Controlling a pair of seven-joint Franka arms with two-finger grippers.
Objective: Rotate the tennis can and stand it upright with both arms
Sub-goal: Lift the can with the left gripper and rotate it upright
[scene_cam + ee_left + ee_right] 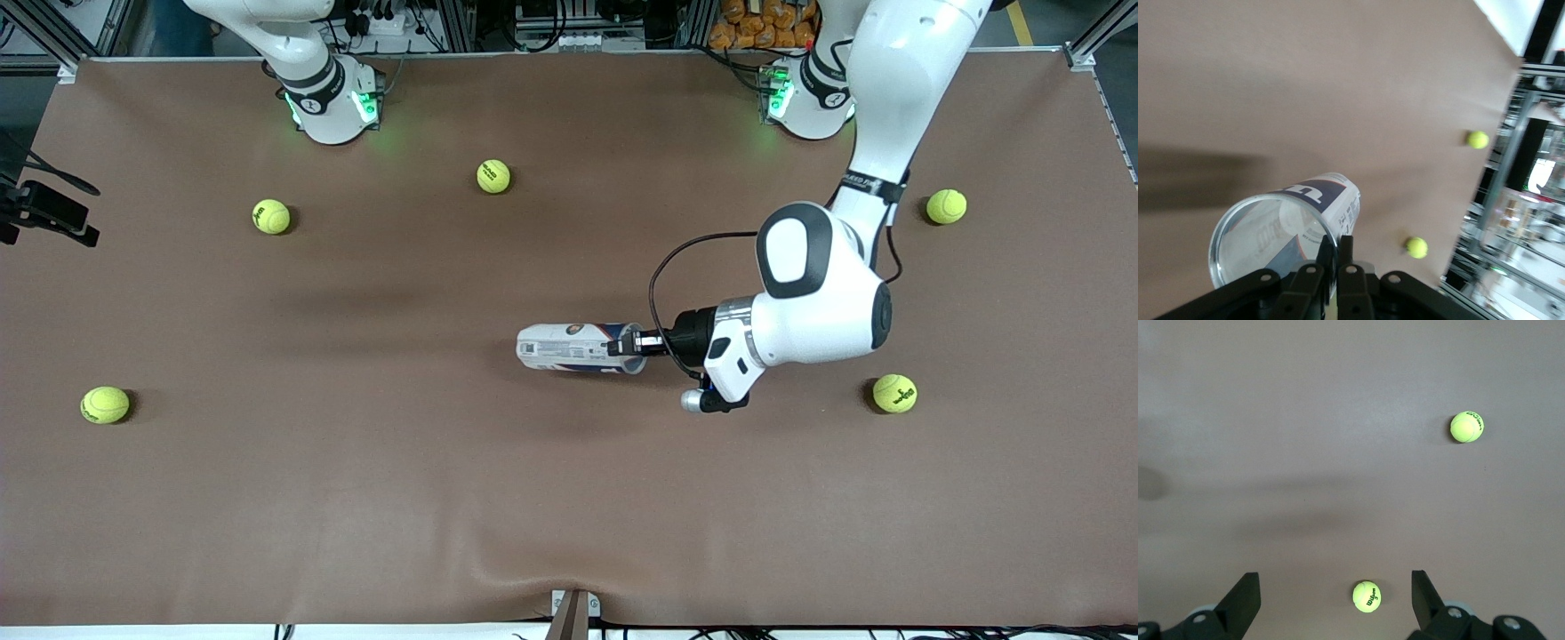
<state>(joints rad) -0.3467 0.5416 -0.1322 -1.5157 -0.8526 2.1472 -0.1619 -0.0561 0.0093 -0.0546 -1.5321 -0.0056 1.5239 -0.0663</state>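
Note:
The tennis can (573, 348) is held on its side in the air above the middle of the table, a clear tube with a white and dark-blue label. Its open silver rim faces the left arm's end. My left gripper (625, 343) is shut on that rim, one finger inside the mouth and one outside. The left wrist view shows the can (1285, 227) mouth-on, with my left gripper (1337, 243) pinching its wall. My right gripper (1333, 577) hangs open over bare table with nothing between its fingers; it is at the left edge of the front view. Below it lies a tennis ball (1367, 596).
Several loose tennis balls lie about the brown table: two (493, 176) (271, 216) toward the right arm's base, one (105, 404) at that end's edge, two (946, 206) (894, 393) beside the left arm. A black cable (662, 267) loops off the left wrist.

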